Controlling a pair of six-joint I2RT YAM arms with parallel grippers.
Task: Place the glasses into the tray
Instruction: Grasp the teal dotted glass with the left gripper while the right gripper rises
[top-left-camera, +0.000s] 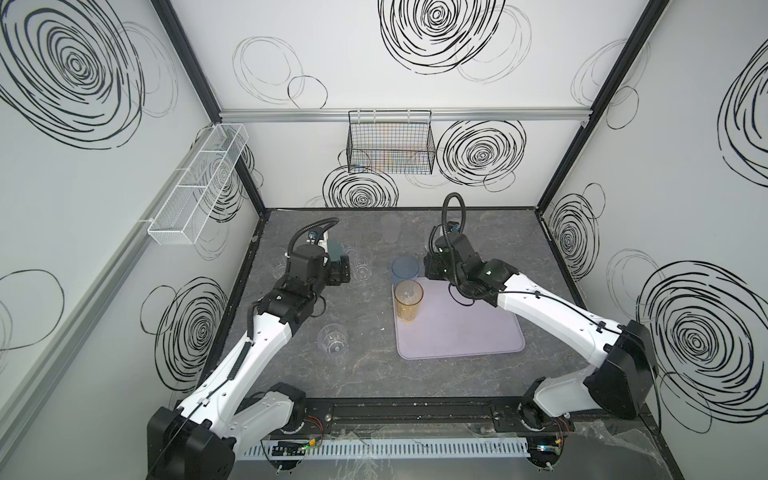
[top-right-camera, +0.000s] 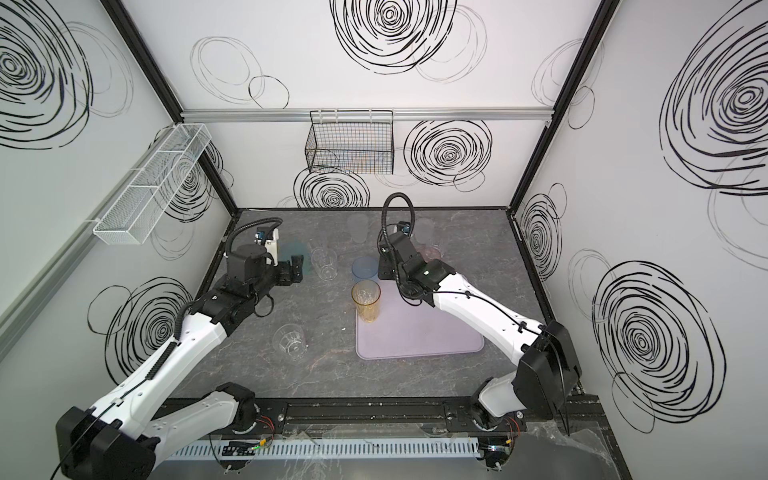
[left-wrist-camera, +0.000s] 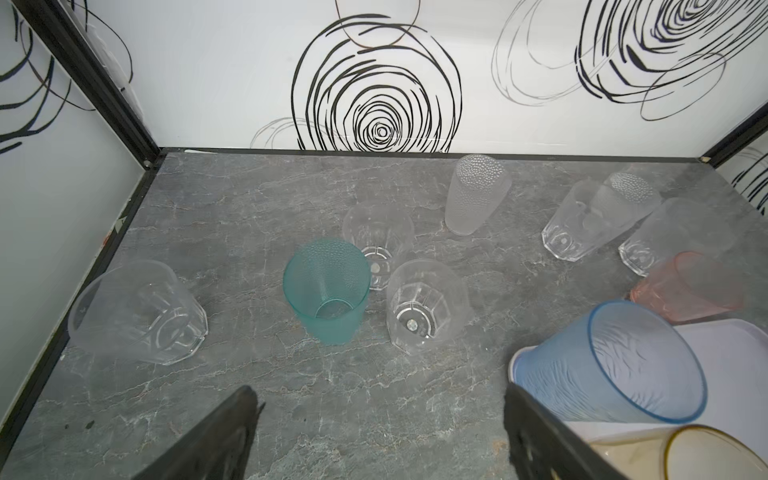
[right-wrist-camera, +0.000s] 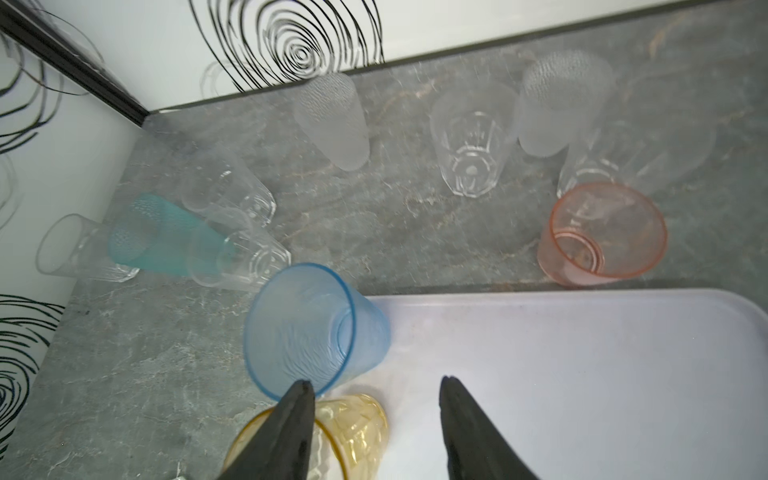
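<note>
- On the tray (top-left-camera: 457, 332), the amber glass (top-left-camera: 408, 301) is standing at the left edge, with the blue glass (top-left-camera: 404, 268) at the far left corner.
- The teal glass (left-wrist-camera: 328, 297) and pink glass (right-wrist-camera: 602, 235) are standing on the table (top-left-camera: 374, 374).
- The left gripper (left-wrist-camera: 378, 390) is hovering, jaws wide, gripping nothing.
- The right gripper (right-wrist-camera: 376, 382) is hovering over the tray, jaws parted, gripping nothing.

Looking down past the left gripper (left-wrist-camera: 379, 399), black fingers (left-wrist-camera: 232, 432) spread wide over grey marbled tabletop (left-wrist-camera: 249, 199). Just ahead, a teal glass (left-wrist-camera: 326, 297) upright beside two clear glasses (left-wrist-camera: 426, 305); another clear glass (left-wrist-camera: 137, 311) apart, by the side wall. Farther back, a tall frosted glass (left-wrist-camera: 476, 195). Close to one finger, a blue glass (left-wrist-camera: 602, 365) at the corner of a pale tray (left-wrist-camera: 739, 361), an amber glass (left-wrist-camera: 715, 455) just beside it, a pink glass (left-wrist-camera: 690, 291) beyond the tray.
</note>
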